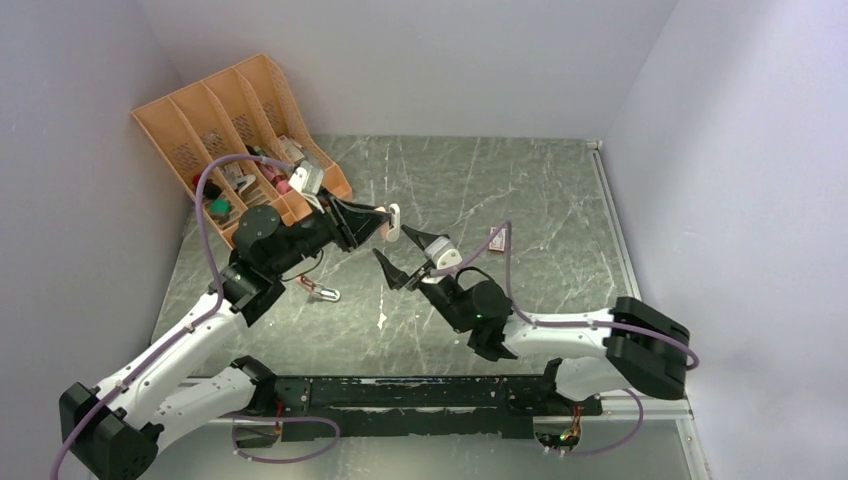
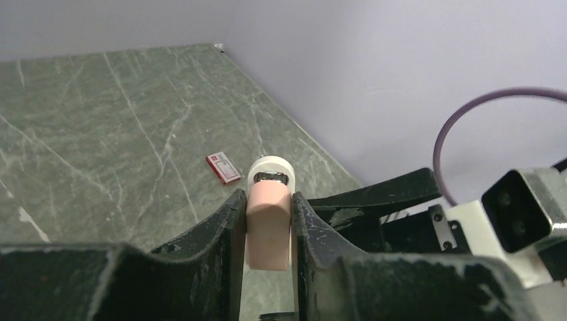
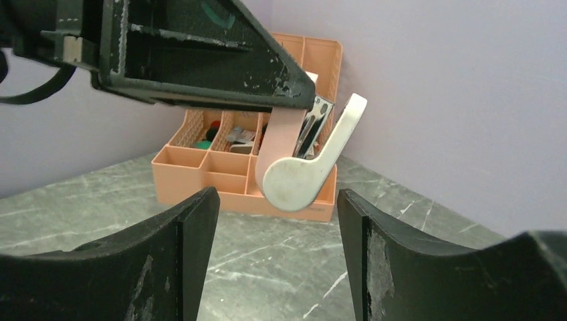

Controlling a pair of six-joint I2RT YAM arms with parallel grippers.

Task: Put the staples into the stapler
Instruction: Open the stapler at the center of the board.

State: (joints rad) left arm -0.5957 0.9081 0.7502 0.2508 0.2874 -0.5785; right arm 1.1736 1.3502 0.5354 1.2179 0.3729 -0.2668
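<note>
Left wrist view: left end effector [image 2: 267,200] is clenched on a pink-and-white plastic stapler [image 2: 268,231], raised above the grey marbled worktop [image 2: 100,134]. A small red-and-white cardboard staples box [image 2: 224,167] lies flat there near the wall. Right end effector [image 3: 277,197] stands released, close before the stapler without touching it.

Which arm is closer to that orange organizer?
Left. The left gripper, clamped on the pink stapler, hangs just off a corner of the organizer; the right gripper, open, sits farther out, beyond the stapler.
</note>
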